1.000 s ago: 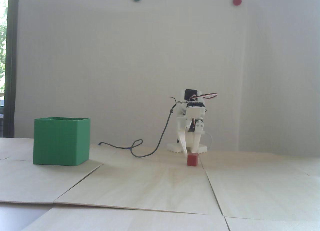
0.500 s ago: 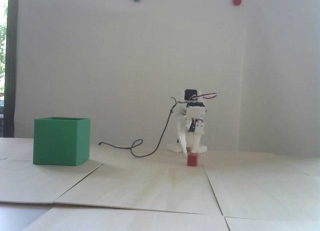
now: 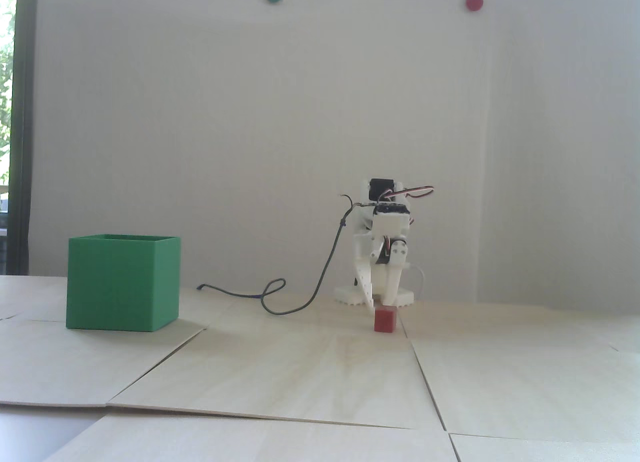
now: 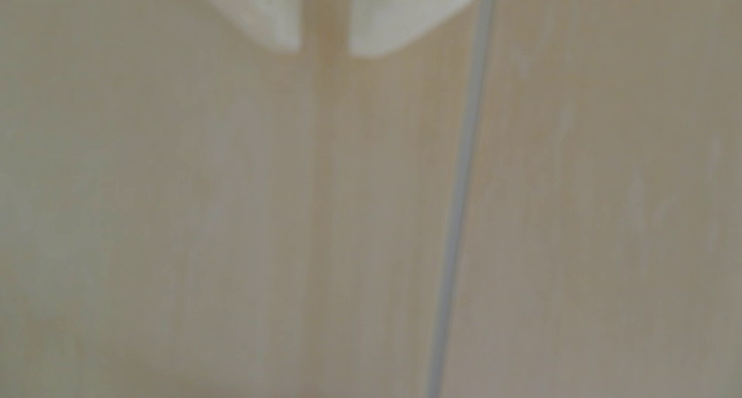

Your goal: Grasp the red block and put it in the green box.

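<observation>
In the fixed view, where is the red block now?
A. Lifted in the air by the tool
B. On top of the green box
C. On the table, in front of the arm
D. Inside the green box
C: the red block rests on the table in front of the arm, far right of the green box.

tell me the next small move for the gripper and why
Probably shift the white two-finger gripper toward the small matte red cube. The wrist view shows a narrow gap between its fingertips with only bare wooden table beneath; in the fixed view the cube sits on the table, ungrasped, far from the large green plastic box.
</observation>
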`<action>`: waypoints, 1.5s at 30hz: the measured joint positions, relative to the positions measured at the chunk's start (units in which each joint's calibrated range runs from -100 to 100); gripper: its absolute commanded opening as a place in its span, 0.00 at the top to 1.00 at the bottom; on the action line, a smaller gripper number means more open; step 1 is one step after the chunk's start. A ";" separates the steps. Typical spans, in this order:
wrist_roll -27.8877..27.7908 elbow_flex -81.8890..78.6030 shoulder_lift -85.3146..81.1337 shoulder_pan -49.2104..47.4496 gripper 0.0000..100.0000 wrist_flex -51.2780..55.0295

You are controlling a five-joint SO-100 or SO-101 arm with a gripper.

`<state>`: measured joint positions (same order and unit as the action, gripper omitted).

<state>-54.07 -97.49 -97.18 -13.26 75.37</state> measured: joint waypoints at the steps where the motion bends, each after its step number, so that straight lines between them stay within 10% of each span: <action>1: 0.00 0.00 0.00 0.00 0.98 0.00; 34: 0.00 1.43 -0.50 0.53 0.98 -4.99; 45: 10.69 18.26 2.66 0.23 0.98 -14.98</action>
<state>-43.39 -79.23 -94.52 -13.03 60.40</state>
